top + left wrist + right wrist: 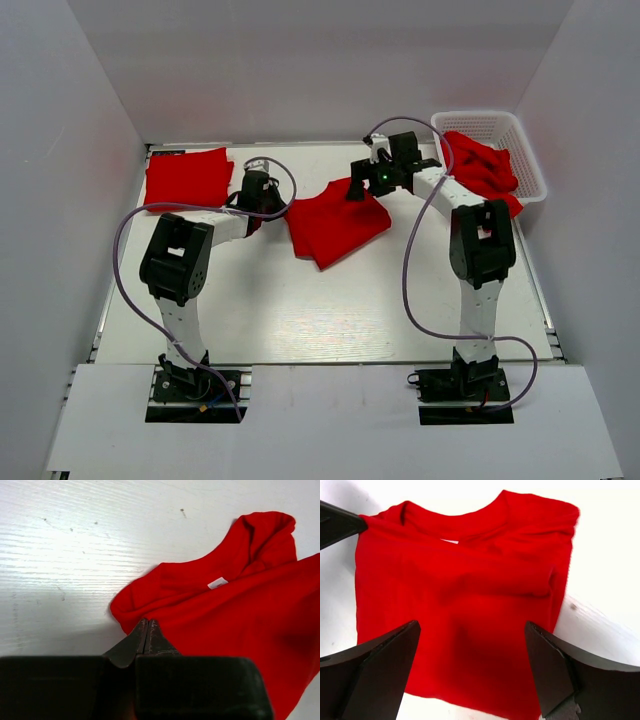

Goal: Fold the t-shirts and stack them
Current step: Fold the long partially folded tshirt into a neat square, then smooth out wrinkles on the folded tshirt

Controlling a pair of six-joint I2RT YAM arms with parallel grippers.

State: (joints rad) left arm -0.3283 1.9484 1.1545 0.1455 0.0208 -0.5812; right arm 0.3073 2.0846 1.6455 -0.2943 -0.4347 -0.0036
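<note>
A bright red t-shirt (335, 225) lies partly folded in the middle of the table, collar and white label (217, 583) showing. My left gripper (147, 623) is shut with its tips on that shirt's left edge (281, 207); it seems to pinch the cloth there. My right gripper (471, 624) is open and empty just above the same shirt (460, 590), at its far right side (362, 187). One of the left gripper's fingers (337, 522) touches the shirt's corner in the right wrist view. A folded red t-shirt (187, 178) lies at the far left.
A white lattice basket (528, 160) at the far right holds more crumpled red t-shirts (482, 165), one hanging over its near rim. White walls stand on three sides. Purple cables loop from both arms over the table.
</note>
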